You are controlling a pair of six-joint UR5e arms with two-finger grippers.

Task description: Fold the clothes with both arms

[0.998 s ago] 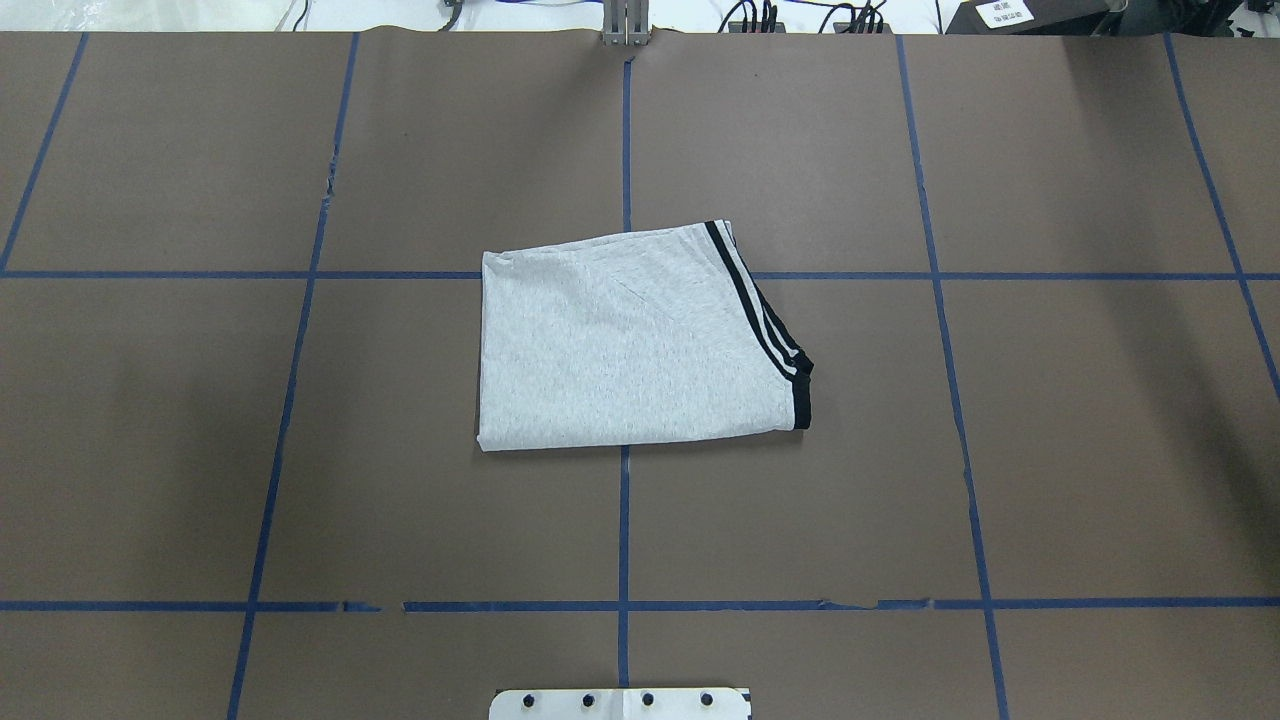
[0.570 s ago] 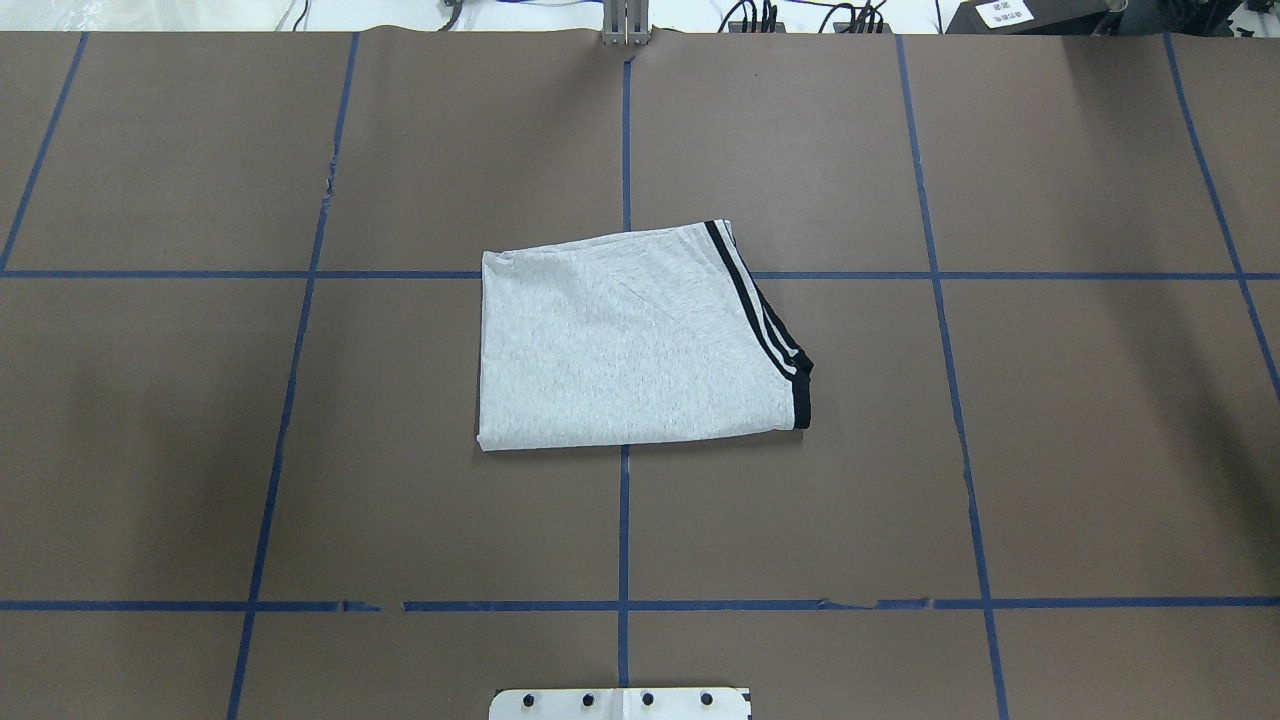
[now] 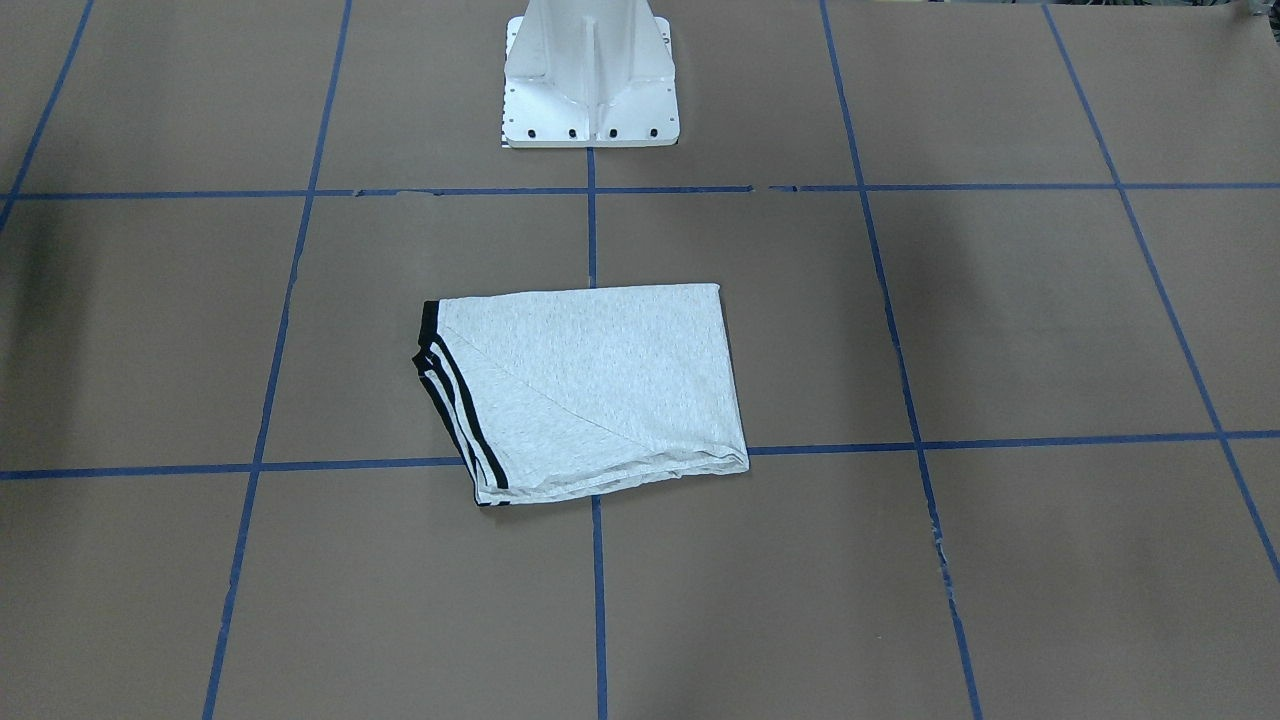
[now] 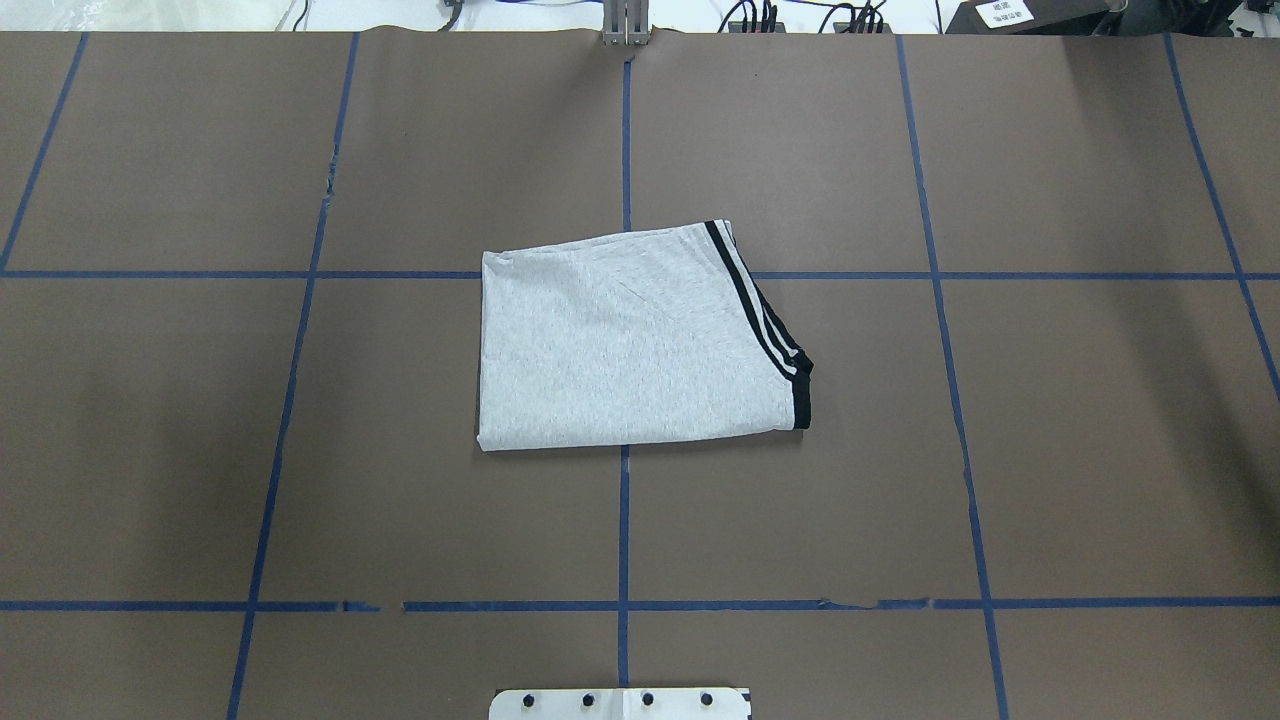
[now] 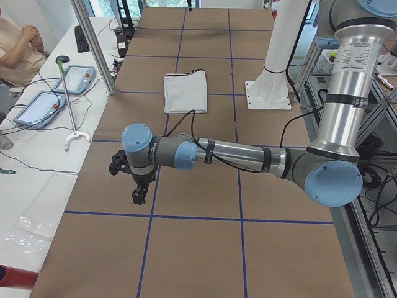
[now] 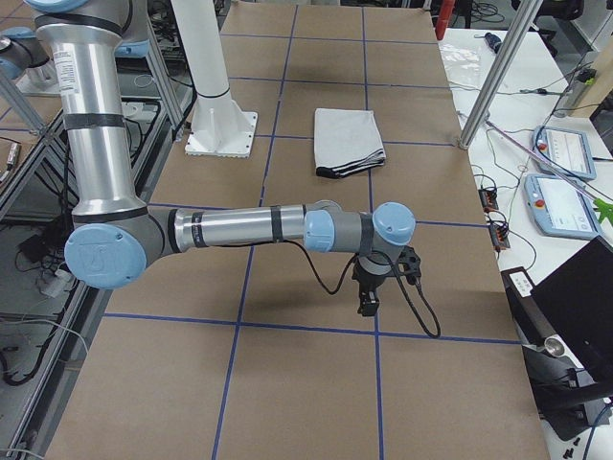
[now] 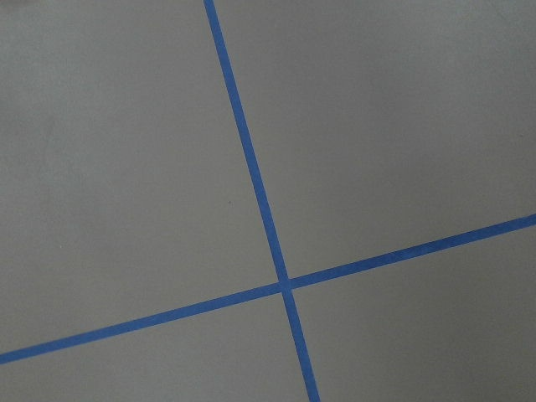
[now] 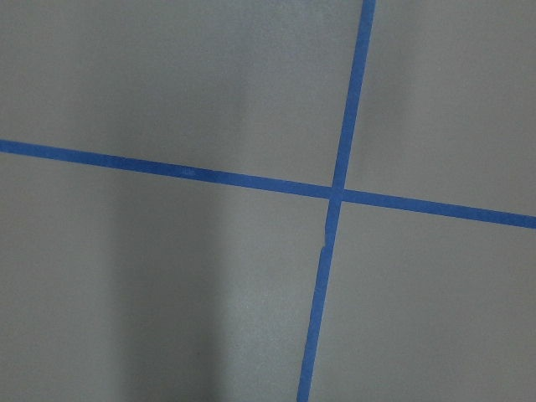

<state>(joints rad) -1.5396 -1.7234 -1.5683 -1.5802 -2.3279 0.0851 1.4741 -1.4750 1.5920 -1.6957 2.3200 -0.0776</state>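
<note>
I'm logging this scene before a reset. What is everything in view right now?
T-shirt: one, grey with black stripes, folded at the table's middle.
table: one, brown with a blue tape grid.
pedestal: one, white, on the table's robot side.
tablets: two, blue-grey, on the white bench on the operators' side.
person: one, seated by that bench.
left arm: one, grey with blue joints, over the table's left end.
left hand: one, black, pointing down, grip unclear.
right arm: one, same colours, over the right end.
right hand: one, black, pointing down, grip unclear.
</note>
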